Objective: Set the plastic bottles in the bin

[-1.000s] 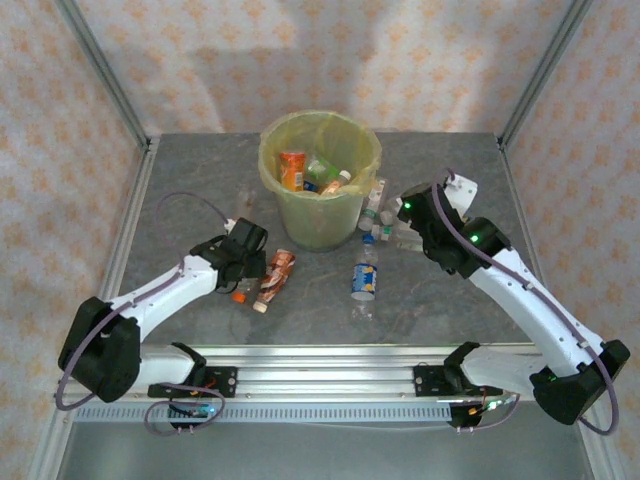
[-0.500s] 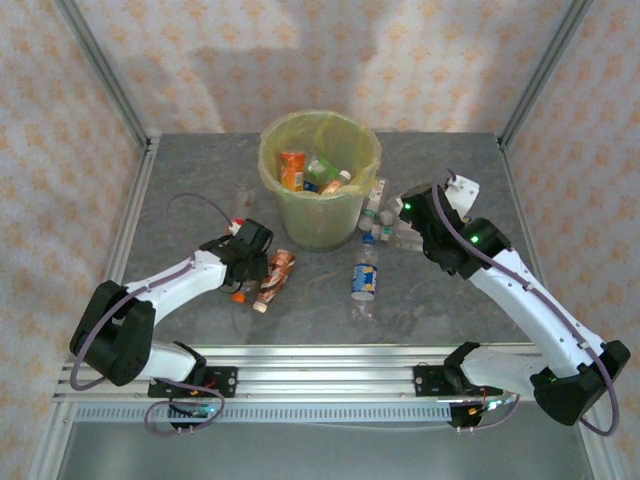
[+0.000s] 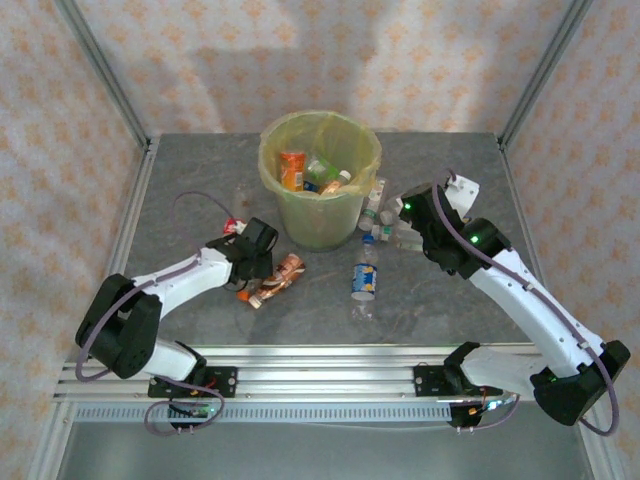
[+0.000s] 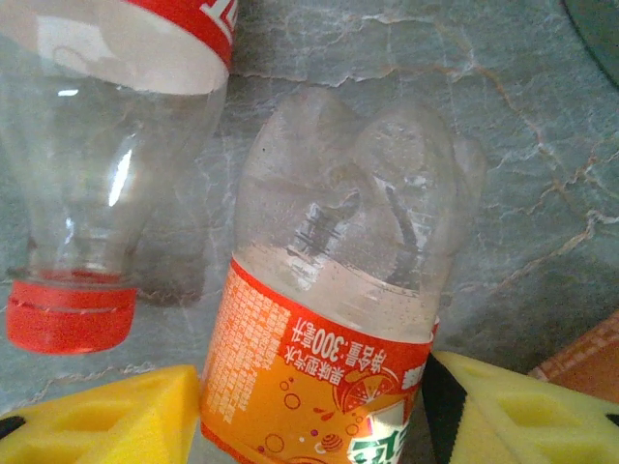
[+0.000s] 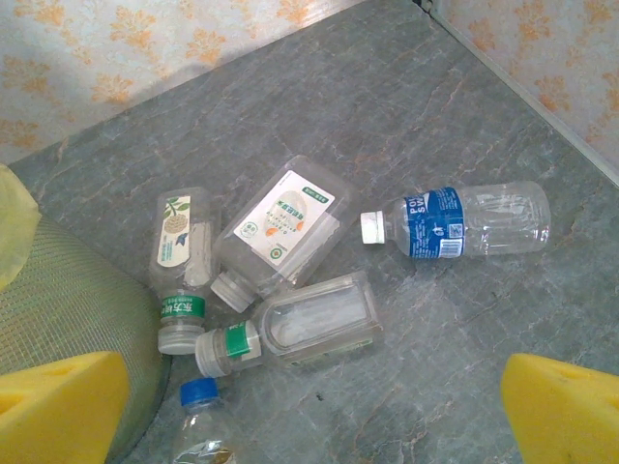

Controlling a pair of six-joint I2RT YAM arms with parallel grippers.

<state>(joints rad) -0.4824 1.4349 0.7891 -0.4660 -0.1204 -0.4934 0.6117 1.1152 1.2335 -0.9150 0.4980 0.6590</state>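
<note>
Bottles (image 5: 276, 227): five under open, empty right fingers (image 5: 58, 401); left fingers (image 4: 106, 420) flank one orange-labelled bottle (image 4: 329, 319), grip unclear.

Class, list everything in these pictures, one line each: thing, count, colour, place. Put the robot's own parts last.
table: one, grey marbled, under everything.
bin: one, pale green with yellow bag, table's back middle.
bottles in the bin: at least three, orange and green labels.
bottles right of the bin: four, clear, lying flat.
front bottle: one, blue label, before the bin.
orange-label bottle: one, left of bin.
red-capped bottle: one, beside it.
brown-label bottle: one, beside those.
left end effector: one, yellow, shut on the orange-label bottle.
right end effector: one, yellow, open, above the right bottles.
</note>
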